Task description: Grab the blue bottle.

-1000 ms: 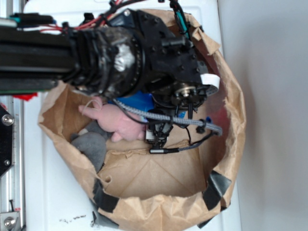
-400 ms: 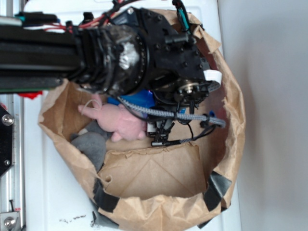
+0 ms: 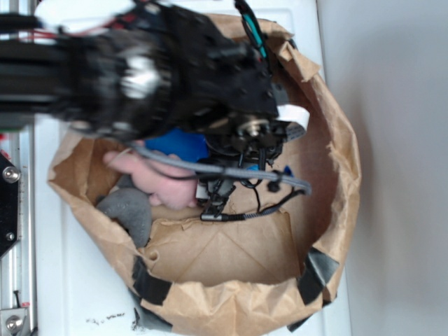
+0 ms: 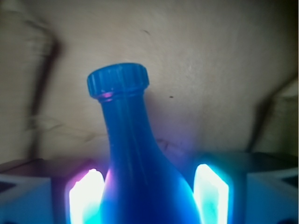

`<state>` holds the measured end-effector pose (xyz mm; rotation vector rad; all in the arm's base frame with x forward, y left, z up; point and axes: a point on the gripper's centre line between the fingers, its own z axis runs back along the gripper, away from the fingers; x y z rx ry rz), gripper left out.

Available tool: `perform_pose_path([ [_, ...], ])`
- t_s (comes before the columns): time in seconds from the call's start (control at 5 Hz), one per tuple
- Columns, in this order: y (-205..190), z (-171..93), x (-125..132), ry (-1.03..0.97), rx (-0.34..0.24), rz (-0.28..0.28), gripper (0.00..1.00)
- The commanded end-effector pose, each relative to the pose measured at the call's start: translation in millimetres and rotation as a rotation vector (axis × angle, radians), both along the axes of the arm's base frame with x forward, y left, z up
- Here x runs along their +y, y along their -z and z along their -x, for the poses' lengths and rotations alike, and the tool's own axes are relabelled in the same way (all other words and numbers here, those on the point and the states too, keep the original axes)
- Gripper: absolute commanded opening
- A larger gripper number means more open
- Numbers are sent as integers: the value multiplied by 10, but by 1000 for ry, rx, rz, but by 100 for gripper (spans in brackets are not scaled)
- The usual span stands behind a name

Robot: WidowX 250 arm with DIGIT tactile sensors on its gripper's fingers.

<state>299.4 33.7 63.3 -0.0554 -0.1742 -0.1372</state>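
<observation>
Though blurred outside, one blue bottle (image 4: 140, 163) between the claw's (image 4: 148, 196) two clenched pads (image 4: 211, 191).

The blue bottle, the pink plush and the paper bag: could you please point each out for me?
Blue bottle (image 4: 133, 154), wrist view, on its sloping shoulder.
Pink plush (image 3: 157, 183), exterior view, on its body.
Paper bag (image 3: 231, 308), exterior view, on its near rim.

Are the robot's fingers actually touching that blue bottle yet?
Cannot tell. In the wrist view the blue bottle sits between the fingers, but glare washes out the edges, hiding any contact or gap.
</observation>
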Motion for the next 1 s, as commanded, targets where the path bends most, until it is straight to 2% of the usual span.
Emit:
perform_pose_path([
  [0.0, -970, 59, 5, -36, -121, 72, 0],
  [0.2, -1222, 98, 8, -39, -116, 99, 0],
  [0.4, -1341, 92, -14, -45, -97, 91, 0],
  [0.6, -1384, 82, -84, -71, -80, 17, 0],
  [0.8, -1385, 72, -95, -75, -85, 10, 0],
])
